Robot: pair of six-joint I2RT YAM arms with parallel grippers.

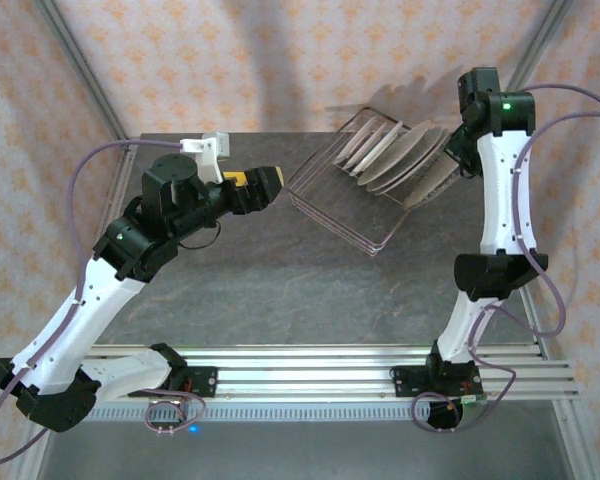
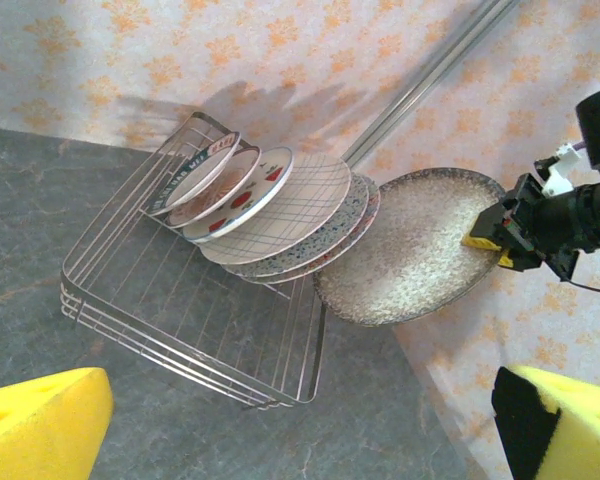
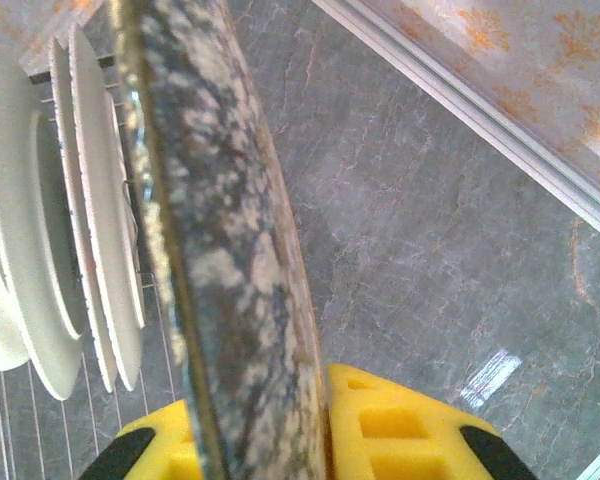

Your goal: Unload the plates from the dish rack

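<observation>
**A:** Which step is this?

**B:** Lifting out the end plate, I'd judge. The right gripper (image 2: 495,238) is clenched on the rim of the round speckled beige plate (image 2: 410,250). That plate tilts at the right end of the row, just beside the square silvery wire dish rack (image 2: 160,300), near the far right corner of the grey stone-look bench (image 2: 40,220).

**A:** And the other arm?

**B:** The left gripper (image 1: 272,186) hangs off the rack's left side, jaws spread wide, holding nothing.

**A:** Next?

**B:** Probably carrying the speckled plate clear of the wire and the plaid beige plate (image 2: 290,205) behind it, then laying it on bare bench.

**A:** Any writing?

**B:** Letters circle the dark rim of the rearmost plate (image 2: 195,170), but they are too small to read.
</observation>
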